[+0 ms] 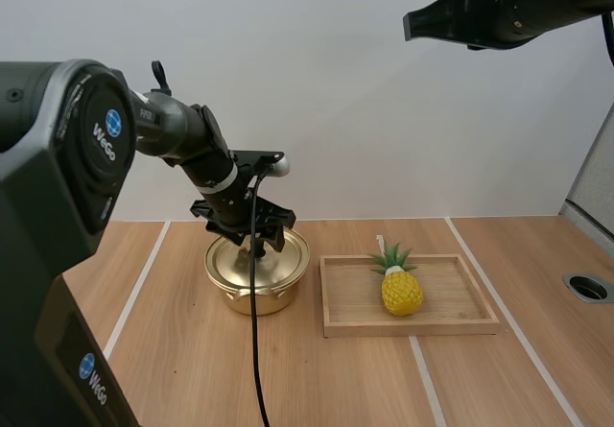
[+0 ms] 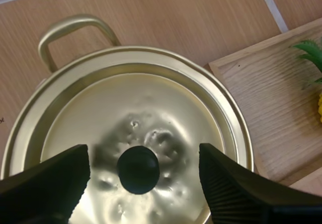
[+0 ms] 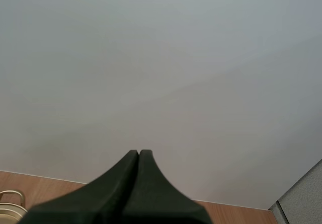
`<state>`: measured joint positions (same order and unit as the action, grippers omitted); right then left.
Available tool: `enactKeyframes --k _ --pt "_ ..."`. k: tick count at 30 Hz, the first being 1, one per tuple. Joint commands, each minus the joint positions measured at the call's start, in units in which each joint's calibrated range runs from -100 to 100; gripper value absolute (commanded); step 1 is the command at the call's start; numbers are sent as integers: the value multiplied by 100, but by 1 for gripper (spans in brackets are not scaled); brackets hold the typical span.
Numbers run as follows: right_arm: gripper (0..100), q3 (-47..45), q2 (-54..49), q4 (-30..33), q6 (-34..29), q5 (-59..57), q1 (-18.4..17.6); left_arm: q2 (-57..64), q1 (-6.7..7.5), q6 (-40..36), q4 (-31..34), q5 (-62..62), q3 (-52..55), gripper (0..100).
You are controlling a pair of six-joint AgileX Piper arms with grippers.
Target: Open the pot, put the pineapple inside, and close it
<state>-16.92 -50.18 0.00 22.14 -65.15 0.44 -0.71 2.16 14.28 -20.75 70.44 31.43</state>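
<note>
A gold pot [image 1: 251,283] stands on the table with its lid [image 2: 151,108] on. My left gripper [image 2: 143,149] hangs just above the lid, open, one finger [image 2: 55,181] on each side of the lid's black knob [image 2: 137,169] without touching it. From above, the left gripper [image 1: 257,246] sits over the middle of the pot. A yellow pineapple [image 1: 401,287] with green leaves lies in the wooden tray [image 1: 451,323] to the right of the pot. My right gripper [image 1: 410,26] is raised high at the upper right, shut on nothing, its fingers [image 3: 138,156] lying together.
The tray's near corner [image 2: 261,88] lies close beside the pot's rim. A pot handle [image 2: 70,30] sticks out on the far side. A round hole [image 1: 587,287] sits in the table at the far right. White lines cross the wooden tabletop.
</note>
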Motion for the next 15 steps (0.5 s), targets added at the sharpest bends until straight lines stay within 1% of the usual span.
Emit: enactKeyframes --k 1,9,15 --pt "0 -3 -38 31 25 -22 19 -24 24 42 -2 -165 31 100" --pt "0 -3 -38 31 25 -149 19 -178 24 42 156 -222 31 100" --pt "0 -14 -38 31 25 -230 19 -304 24 42 145 -225 31 100"
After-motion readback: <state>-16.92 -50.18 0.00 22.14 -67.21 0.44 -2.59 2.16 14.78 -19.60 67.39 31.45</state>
